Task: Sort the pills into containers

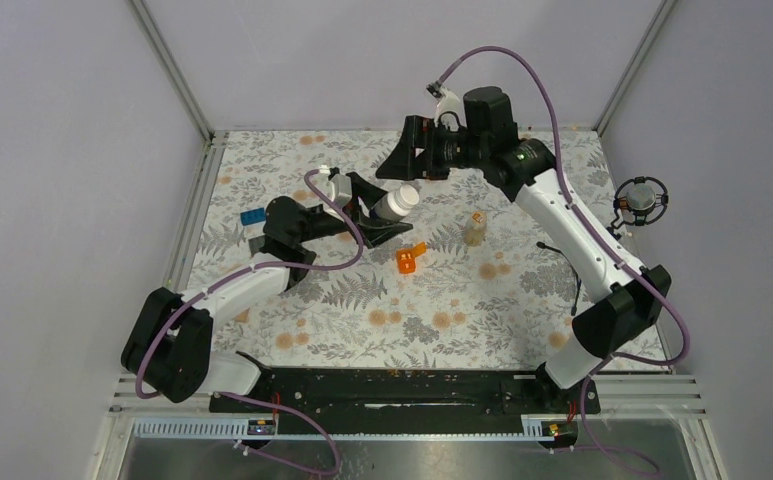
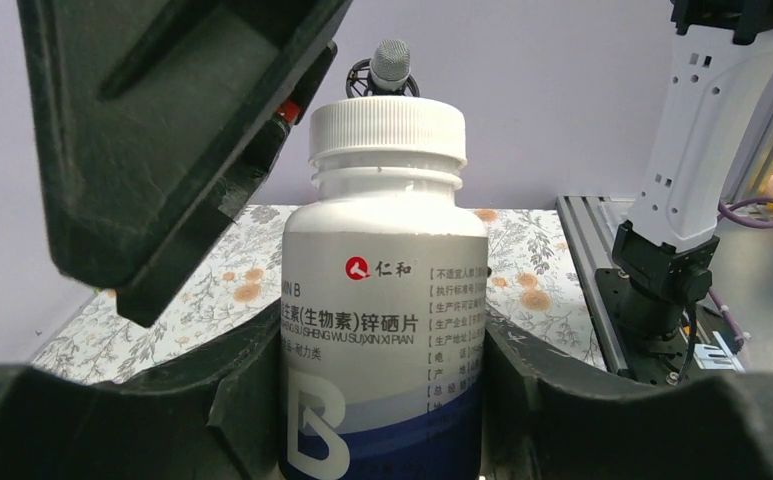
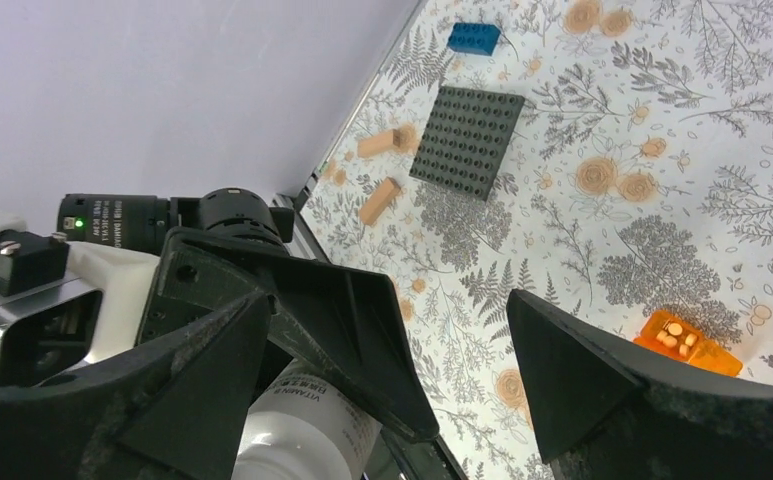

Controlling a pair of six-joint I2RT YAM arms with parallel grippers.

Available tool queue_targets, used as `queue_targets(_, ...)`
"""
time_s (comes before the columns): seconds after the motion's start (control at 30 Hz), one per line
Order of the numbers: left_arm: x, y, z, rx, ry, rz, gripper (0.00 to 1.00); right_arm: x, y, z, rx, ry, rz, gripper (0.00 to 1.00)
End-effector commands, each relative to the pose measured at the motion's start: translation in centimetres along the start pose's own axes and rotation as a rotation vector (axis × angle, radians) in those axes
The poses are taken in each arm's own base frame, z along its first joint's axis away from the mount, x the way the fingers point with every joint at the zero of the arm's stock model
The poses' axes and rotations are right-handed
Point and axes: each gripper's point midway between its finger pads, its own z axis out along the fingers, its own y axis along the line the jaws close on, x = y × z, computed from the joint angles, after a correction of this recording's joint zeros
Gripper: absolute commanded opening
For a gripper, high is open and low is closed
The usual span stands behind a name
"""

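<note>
Left claw (image 1: 377,212) is pinching the white bottle (image 2: 387,260) low on the body, one finger on each side of the blue-banded label. The bottle is held up off the tabletop (image 1: 522,310) left of centre, tilted, with its cap (image 2: 387,128) toward the other arm.

Handling: rigid plastic and a glossy label, so likely slippery under torque. Probably light, but contents aren't visible. The low body grip looks right for bracing. The ribbed white cap is the place to take hold for unscrewing, square across its sides.

Orange box (image 3: 687,343) sits mid-tabletop with its lid open and a few pale pills (image 3: 674,334) inside. It's small and light and probably skids if nudged. Tan bottle (image 1: 475,230) stands upright just right of it.

Right claw (image 1: 422,160) is spread wide just beyond the cap and holds nothing. Can't tell from these angles whether it's lined up on the cap.
</note>
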Motion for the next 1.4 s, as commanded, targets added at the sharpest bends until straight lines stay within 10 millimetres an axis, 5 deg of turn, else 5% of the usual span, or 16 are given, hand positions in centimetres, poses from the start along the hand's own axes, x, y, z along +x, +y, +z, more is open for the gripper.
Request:
queue_targets(0.0,-2.8,0.0,0.3,0.000,-0.079,0.077,0.00,-3.2,3.5,-3.1,-0.088,-0.151,-0.046,0.97)
queue_targets(0.13,-2.9,0.0,0.2,-0.002,-0.087,0.068,0.00,-3.0,3.6,-5.2,-0.093,-0.170,-0.126,0.97)
queue_targets(0.33,-3.6,-0.2,0.1,0.012,-0.114,0.048,0.00,0.5,3.6,-6.3,-0.139,-0.053,-0.275,0.97)
queue_targets(0.87,-3.2,-0.1,0.1,0.016,-0.109,0.027,0.00,1.5,6.3,-5.2,-0.243,-0.009,-0.282,0.97)
queue_targets(1.17,-3.5,-0.4,0.0,0.035,-0.120,0.041,0.00,-0.3,2.2,-3.5,-0.007,-0.067,-0.206,0.90)
queue_targets(1.37,-3.7,-0.9,-0.1,0.055,-0.134,0.043,0.00,-1.6,1.3,-2.3,0.037,-0.089,-0.125,0.90)
